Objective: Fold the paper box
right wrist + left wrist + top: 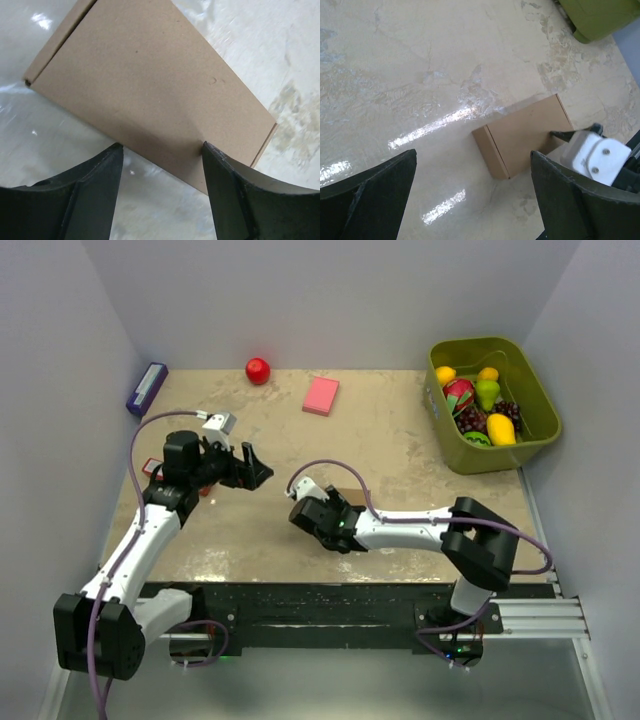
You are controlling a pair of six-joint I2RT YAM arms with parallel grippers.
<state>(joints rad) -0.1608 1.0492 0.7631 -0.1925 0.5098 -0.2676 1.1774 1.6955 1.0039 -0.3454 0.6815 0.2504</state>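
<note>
The paper box (pixel 525 135) lies closed and flat on the surface (pixel 395 75), with the right tool (pixel 161 146) over its long edge, parted and holding nothing, probably to press the fold down, and the left tool (pixel 258 470) beside the box, wide and empty.

Paper box (pixel 522 137): plain brown cardboard, folded shut, lying flat and skewed, mid-table (pixel 420 75).

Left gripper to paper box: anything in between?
Nothing: only bare table between the left gripper and the paper box, clearest in the left wrist view. The right gripper is at the box itself, outside that gap.
</note>
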